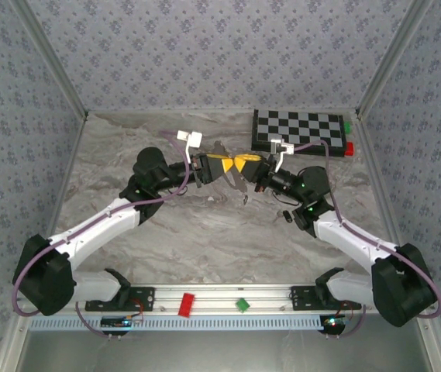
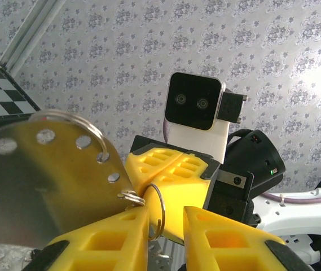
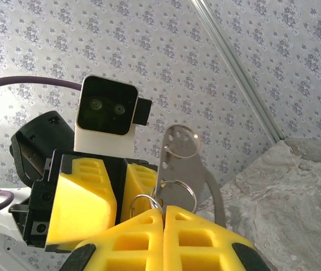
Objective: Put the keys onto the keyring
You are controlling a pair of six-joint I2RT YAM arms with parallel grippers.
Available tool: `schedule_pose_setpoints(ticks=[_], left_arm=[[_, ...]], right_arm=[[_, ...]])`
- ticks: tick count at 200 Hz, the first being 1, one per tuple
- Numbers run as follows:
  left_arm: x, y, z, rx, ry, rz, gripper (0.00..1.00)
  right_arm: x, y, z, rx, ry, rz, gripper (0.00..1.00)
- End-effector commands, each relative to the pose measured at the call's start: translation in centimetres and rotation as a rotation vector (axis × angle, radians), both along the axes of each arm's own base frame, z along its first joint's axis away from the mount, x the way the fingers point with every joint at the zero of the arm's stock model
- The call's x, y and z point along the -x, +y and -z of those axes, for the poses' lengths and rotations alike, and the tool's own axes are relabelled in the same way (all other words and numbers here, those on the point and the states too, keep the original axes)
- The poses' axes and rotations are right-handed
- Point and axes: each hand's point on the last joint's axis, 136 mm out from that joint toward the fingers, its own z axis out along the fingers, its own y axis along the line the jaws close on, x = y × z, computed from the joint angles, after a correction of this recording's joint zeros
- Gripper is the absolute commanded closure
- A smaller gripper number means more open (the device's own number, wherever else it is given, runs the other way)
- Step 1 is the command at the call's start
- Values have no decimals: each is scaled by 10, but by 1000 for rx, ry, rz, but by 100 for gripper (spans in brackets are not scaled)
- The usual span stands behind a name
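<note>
Keyring (image 3: 143, 195), thin silver wire loop by a flat holed metal tag (image 3: 174, 166), hangs midair over grey marble desk (image 1: 204, 232), pinched in closed right gripper (image 3: 163, 210), left gripper (image 2: 166, 213) narrow at it, grip unclear; prob. light, springy, slippery, so pinch wire flat-on.

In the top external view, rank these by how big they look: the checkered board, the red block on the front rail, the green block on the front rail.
1. checkered board, by far the largest, though farthest from the camera
2. red block
3. green block, clearly smaller than the red one beside it
</note>
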Motion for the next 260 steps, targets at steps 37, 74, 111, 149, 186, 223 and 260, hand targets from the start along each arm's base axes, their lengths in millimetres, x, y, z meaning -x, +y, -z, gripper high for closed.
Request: schedule_pose_setpoints(ticks=[37,74,111,149,186,223,260], left_arm=[[17,3,-30,56,-95,45,86],[14,2,-24,45,-83,40,84],[11,2,-19,27,-79,23,81],[8,-1,-12,-2,-80,11,81],[6,-5,-6,-34,-84,-1,80],[4,-2,-6,-35,-86,-28,96],[2,1,-5,-54,-97,-55,100]], right_arm=[[-3,-2,-4,-14,-12,5,100],[-1,-1,-4,-11,-13,3,100],[0,-1,-4,-8,-16,0,100],[1,1,-4,-6,-17,-5,100],[3,2,-5,-2,-23,-10,100],[5,4,-3,9,-24,-13,100],[7,2,0,21,-28,-5,100]])
